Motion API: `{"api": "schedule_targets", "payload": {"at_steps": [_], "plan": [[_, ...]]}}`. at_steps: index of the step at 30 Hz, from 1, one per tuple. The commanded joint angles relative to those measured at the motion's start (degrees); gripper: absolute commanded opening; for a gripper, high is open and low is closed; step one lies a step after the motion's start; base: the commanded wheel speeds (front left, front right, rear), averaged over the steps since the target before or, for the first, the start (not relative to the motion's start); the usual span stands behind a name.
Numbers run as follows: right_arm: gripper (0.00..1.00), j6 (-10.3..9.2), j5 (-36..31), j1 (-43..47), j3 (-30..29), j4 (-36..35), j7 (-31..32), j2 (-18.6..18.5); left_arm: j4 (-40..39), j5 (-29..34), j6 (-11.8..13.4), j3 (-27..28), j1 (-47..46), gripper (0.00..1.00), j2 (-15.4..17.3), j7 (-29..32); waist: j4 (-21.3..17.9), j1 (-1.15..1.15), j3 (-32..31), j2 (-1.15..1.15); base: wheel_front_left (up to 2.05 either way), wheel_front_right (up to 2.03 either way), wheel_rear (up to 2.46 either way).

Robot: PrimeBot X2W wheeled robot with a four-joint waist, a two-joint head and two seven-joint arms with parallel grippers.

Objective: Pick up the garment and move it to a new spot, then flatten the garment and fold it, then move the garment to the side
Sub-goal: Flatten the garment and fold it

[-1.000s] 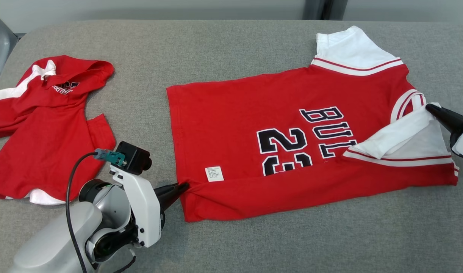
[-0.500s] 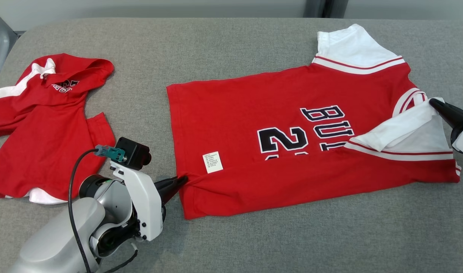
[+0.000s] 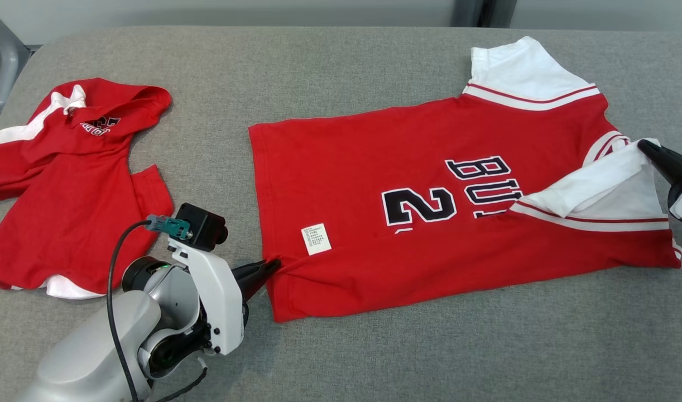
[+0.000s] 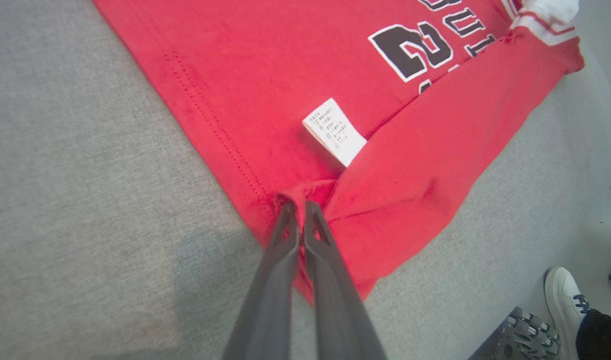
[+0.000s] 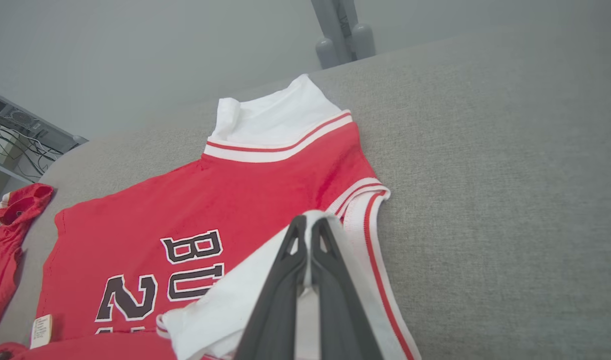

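the red jersey with white sleeves (image 3: 402, 167) lay flat, collar to the right, right of the middle of the grey fabric surface (image 3: 341, 72). its black, white-edged print read "bu" in the top row, and the letters under that were cut off by the folded red near flap. to their left stood a large "2". a small white care label (image 3: 316, 239) stuck out near the left hem, its print too fine to read. the crumpled red and white garment (image 3: 67, 190) at the far left carried dark lettering that could not be read either.

the left pincer (image 3: 271, 266) was closed tight on the near-left hem corner of the jersey. the left wrist view showed its tips (image 4: 299, 205) pinching a red fold just below the label (image 4: 334, 131). the right pincer (image 3: 648, 147) was closed on the edge of the white sleeve at the right, with white cloth between its fingers (image 5: 308, 222). a white shoe (image 4: 563, 300) showed on the floor past the near edge.

compared with a second earlier, the near flap of the jersey had come further across the body. more of the number had shown under the "2" then, and only a black sliver was left of it. the label and both pincer tips sat a little farther from the robot.
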Motion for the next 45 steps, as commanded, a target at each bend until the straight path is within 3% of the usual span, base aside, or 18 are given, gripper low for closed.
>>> {"api": "schedule_targets", "payload": {"at_steps": [1,2,3,8,15,21,27,31,35,40,45], "plan": [[1.0,0.0,0.1,-0.7,-0.3,0.3,-0.5,-0.4,0.3,-0.2,0.0,0.1,-1.0,0.45,0.2,-0.3,0.0,0.0,0.0,0.0,0.0,0.0,0.0],[1.0,0.0,0.5,-0.9,-0.6,1.2,-0.7,0.1,0.5,-0.1,0.3,0.2,-1.1,0.84,0.2,-0.2,0.1,0.0,-0.1,0.0,0.0,0.0,0.0],[1.0,0.0,0.8,-1.2,-0.8,1.9,-0.7,0.4,0.8,-0.1,0.4,-0.1,-1.0,1.0,0.2,0.3,0.1,0.0,-0.1,0.0,0.0,0.0,0.0],[1.0,0.0,0.8,-1.8,-0.3,3.9,-1.3,1.1,1.1,0.6,1.7,0.6,-0.7,1.0,0.3,-1.5,0.2,0.0,-0.8,0.0,0.0,0.0,0.0],[1.0,0.0,1.4,-0.1,-1.3,4.9,-6.6,1.5,1.8,2.9,4.9,3.4,-0.1,1.0,-0.5,-9.5,0.7,0.0,-3.1,0.0,0.0,0.0,0.0],[1.0,0.0,-0.2,4.9,-1.3,1.6,-16.6,1.7,2.2,4.3,10.0,8.0,2.3,1.0,-1.7,-21.1,0.3,0.0,-6.5,0.0,0.0,0.0,0.0],[1.0,0.0,-4.5,11.8,-1.1,-0.5,-28.9,3.2,-0.4,5.0,13.4,11.4,7.5,1.0,-4.7,-30.8,-1.0,0.0,-9.7,0.0,0.0,0.0,0.0],[1.0,0.0,-7.2,15.4,-1.5,-1.0,-34.2,5.5,-1.6,6.9,15.6,14.2,11.9,1.0,-7.4,-32.5,-2.1,0.0,-10.9,0.0,0.0,0.0,0.0],[1.0,0.0,-9.2,17.3,-3.0,-1.8,-35.7,7.9,-1.9,9.4,16.9,17.6,15.3,1.0,-9.7,-32.7,-3.0,0.0,-11.5,0.0,0.0,0.0,0.0],[1.0,0.0,-12.0,20.6,-6.6,-4.4,-36.3,11.8,-1.5,13.9,16.8,23.4,21.1,1.0,-14.3,-32.7,-4.0,0.0,-12.1,0.0,0.0,0.0,0.0],[1.0,0.0,-14.3,23.4,-10.4,-7.3,-36.3,14.6,1.7,20.0,17.1,24.9,24.6,1.0,-17.6,-32.7,-4.5,0.0,-12.4,0.0,0.0,0.0,0.0]]}}
